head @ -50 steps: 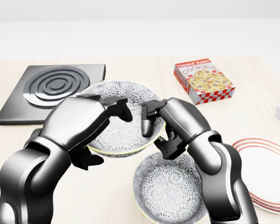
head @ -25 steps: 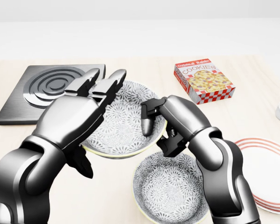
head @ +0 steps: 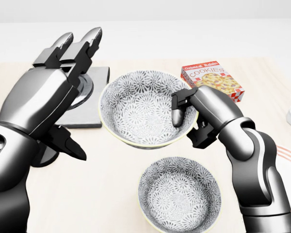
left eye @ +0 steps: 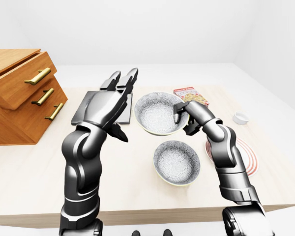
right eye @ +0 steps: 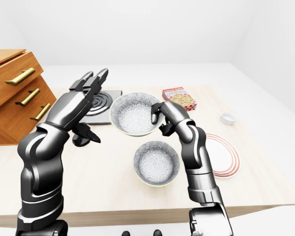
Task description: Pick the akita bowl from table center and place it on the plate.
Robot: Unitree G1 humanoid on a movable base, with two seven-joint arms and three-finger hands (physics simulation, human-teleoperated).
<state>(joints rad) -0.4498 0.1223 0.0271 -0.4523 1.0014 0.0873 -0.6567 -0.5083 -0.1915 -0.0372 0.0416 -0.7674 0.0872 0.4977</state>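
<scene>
The right hand (head: 191,114) is pinching the right rim of the akita bowl (head: 140,109), one finger hooking inside the wall and the others pressing from outside, and is holding the bowl tilted above the table (right eye: 113,177). The left hand (head: 48,92) is standing apart at the bowl's left with its fingers spread and pointing upward, touching nothing.

Just nearer than the held bowl, a second patterned bowl (head: 179,194) is sitting on the pale wooden tabletop. The plate (right eye: 221,155), white with red rings, is lying to the right, near the table's right side, with bare wood between it and the bowls. A cookie box (head: 212,83) is lying flat at the back, a little right of centre, and a small white cup (right eye: 228,117) is sitting beyond the plate. A dark stove plate (right eye: 99,105) is resting at the far left, partly hidden by the left hand. A wooden drawer cabinet (left eye: 19,96) with brass handles is standing at the left edge, cut off by the frame. Plain white walls are enclosing the room.

In the head view the right arm is covering most of the plate.
</scene>
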